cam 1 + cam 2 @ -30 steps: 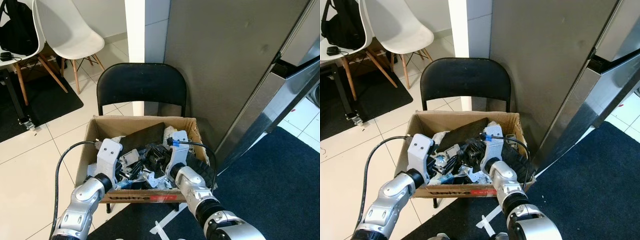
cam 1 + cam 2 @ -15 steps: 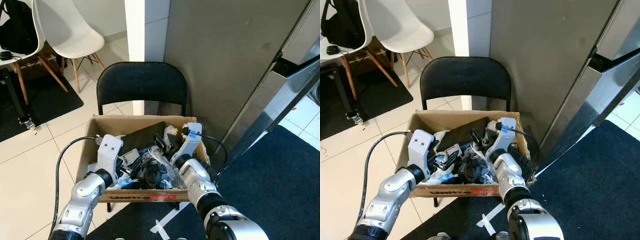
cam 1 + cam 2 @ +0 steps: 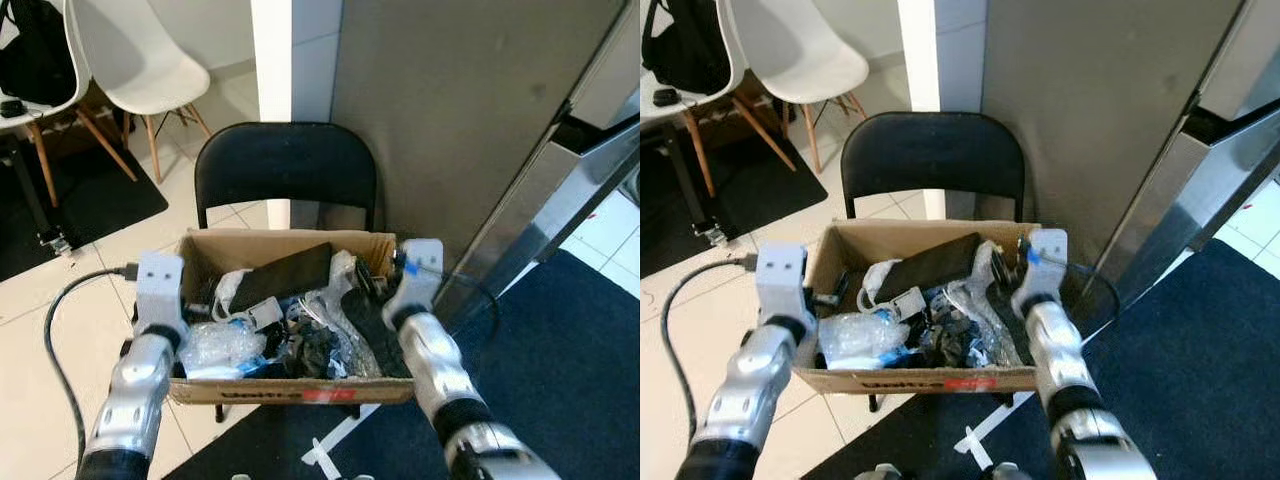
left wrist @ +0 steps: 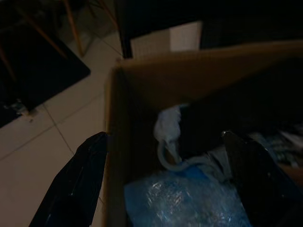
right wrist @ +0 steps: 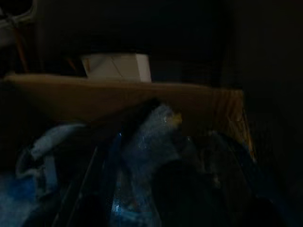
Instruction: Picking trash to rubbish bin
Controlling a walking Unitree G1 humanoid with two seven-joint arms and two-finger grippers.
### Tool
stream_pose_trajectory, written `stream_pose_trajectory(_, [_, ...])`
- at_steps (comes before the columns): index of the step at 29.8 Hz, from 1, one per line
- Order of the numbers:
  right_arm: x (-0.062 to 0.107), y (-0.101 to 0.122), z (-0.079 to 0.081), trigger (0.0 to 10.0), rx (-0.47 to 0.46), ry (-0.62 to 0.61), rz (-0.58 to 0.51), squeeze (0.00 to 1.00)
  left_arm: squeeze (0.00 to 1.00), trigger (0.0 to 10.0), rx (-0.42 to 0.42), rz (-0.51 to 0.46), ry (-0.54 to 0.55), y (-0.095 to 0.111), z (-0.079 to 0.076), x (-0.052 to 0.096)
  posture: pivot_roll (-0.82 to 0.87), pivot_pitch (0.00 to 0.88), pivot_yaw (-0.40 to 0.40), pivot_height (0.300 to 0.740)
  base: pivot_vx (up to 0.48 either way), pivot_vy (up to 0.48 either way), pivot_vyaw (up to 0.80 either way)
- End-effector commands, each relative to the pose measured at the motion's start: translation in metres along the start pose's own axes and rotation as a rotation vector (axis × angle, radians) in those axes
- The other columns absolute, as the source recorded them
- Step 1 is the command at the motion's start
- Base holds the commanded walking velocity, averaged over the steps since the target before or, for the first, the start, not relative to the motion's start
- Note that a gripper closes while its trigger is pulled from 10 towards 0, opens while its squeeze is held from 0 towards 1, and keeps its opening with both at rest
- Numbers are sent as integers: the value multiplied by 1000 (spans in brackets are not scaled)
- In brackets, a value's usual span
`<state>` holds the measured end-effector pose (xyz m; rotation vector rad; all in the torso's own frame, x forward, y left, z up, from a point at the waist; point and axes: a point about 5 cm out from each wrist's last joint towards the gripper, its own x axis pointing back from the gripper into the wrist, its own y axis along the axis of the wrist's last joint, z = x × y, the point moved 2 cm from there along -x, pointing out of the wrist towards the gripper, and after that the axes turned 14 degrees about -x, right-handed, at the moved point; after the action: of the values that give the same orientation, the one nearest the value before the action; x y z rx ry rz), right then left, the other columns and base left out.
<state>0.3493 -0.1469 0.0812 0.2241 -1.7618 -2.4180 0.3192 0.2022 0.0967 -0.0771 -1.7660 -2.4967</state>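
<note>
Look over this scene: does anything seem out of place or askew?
Yes: the cardboard box used as a rubbish bin sits on a black chair, not the floor, overhanging the seat's front. The left claw straddles its side wall.

Floor: pale square tiles [image 3: 60, 330], with a dark blue carpet [image 3: 560, 360] on the robot's right and a black mat [image 3: 90, 195] at far left. A black folding chair [image 3: 285, 165] stands before a white pillar [image 3: 270, 60] and a grey wall panel [image 3: 450, 100]. White shell chairs [image 3: 130, 55] with wooden legs stand at upper left.
</note>
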Motion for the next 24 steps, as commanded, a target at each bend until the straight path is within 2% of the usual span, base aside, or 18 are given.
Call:
stream_pose_trajectory(1, [6, 8, -6, 10000, -45, -16, -52, 0, 0, 10000, 3, -25, 39, 6, 0, 1, 60, 126, 27, 740, 0, 0, 0])
stream_pose_trajectory(4, [12, 12, -11, 10000, -95, -61, -94, 0, 0, 10000, 19, -35, 74, 8, -1, -1, 51, 115, 31, 740, 0, 0, 0])
stream_pose_trajectory(6, [16, 16, -9, 10000, -140, -61, -136, 0, 0, 10000, 52, -50, 57, 12, -6, -4, 48, 106, 33, 740, 0, 0, 0])
stream_pose_trajectory(9, [20, 13, 1, 10000, -187, -8, -115, 0, 0, 10000, 53, -49, 16, 15, -15, -3, 52, 89, 30, 740, 0, 0, 0])
stream_pose_trajectory(16, [19, 10, 17, 10000, -210, 57, -80, 0, 0, 10000, 78, -73, -14, 18, -23, 0, 52, 95, 29, 740, 0, 0, 0])
stream_pose_trajectory(24, [20, 6, 16, 10000, -245, 30, -49, 0, 0, 10000, 78, -79, -13, 21, -21, 0, 55, 100, 28, 740, 0, 0, 0])
